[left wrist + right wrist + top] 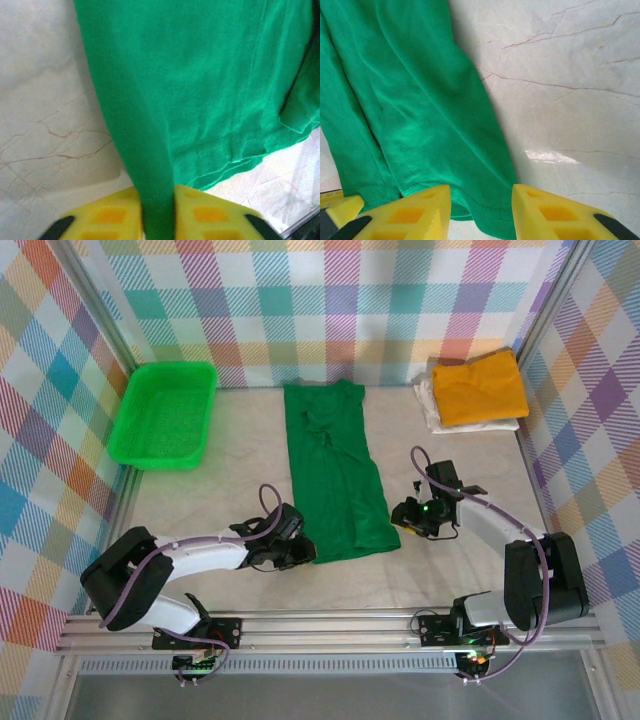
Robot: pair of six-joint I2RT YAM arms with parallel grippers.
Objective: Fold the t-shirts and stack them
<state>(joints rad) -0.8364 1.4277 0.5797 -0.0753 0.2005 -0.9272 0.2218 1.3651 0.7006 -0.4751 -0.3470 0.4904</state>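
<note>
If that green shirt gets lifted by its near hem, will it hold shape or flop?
Probably flop: the green shirt bunches into a ridge where the left pincer pinches it. Likely light, sagging between grips, since creases run through the flat cloth.

The middle shirt lies stretched from near to far down the centre of the table. The basket sits at the far left. At the far right the upper shirt lies on the lower shirt. The left gripper is at the middle shirt's near left corner, the right gripper at its near right corner
</note>
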